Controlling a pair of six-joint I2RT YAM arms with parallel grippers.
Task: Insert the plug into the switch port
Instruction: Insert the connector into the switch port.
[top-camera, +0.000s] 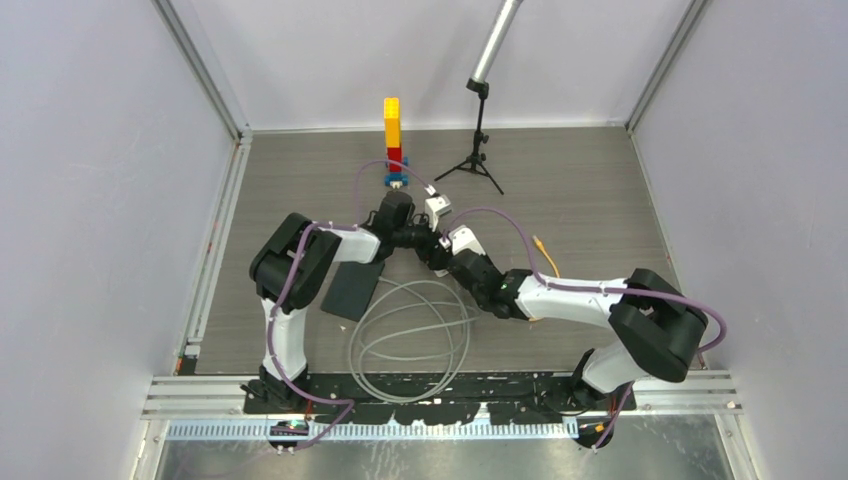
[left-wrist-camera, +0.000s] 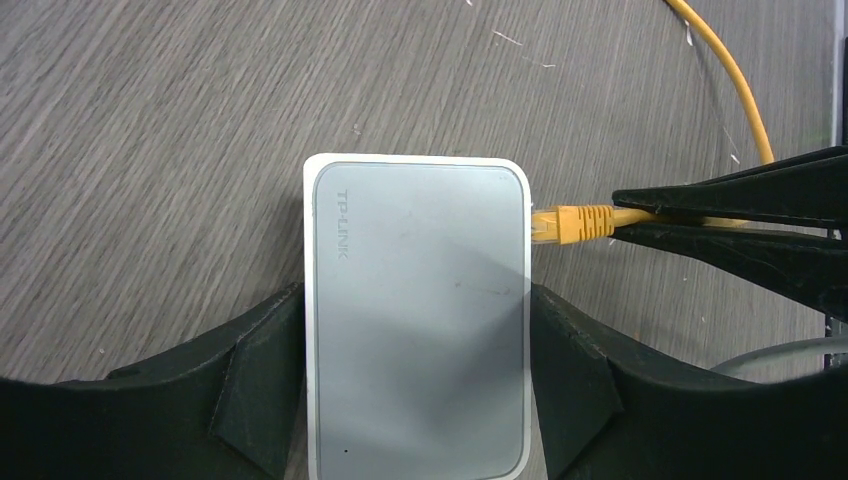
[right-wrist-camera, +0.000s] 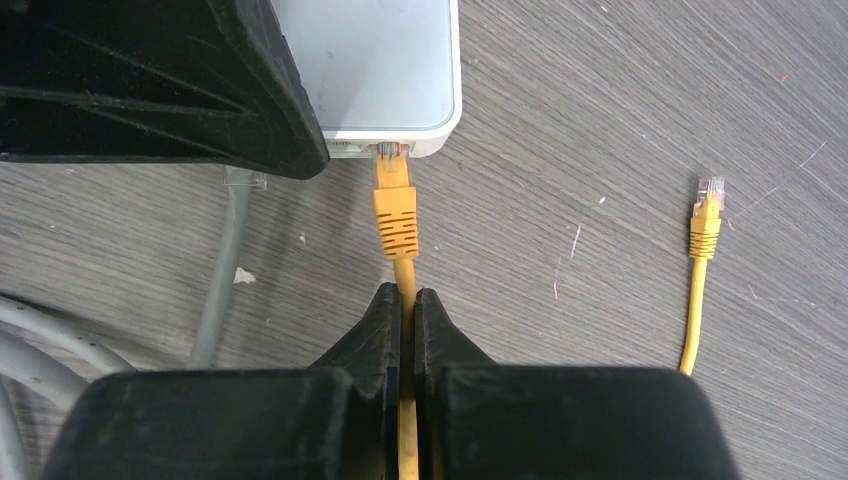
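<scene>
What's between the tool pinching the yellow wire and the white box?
A bit of yellow wire and its plug, tip at the white box's port; right wrist view.

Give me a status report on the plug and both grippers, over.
Left gripper clamped on white switch box. Right gripper shut on yellow cable behind plug. Plug tip at switch port, seating unclear. Nothing between them.

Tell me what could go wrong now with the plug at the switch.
The right hand pinches the cable behind the plug, not the plug itself, so a push may buckle the cable instead of seating it. Only the plug's tip is at the port; a slight tilt could jam it. The left hand holds the switch by its sides; it might slide.
</scene>
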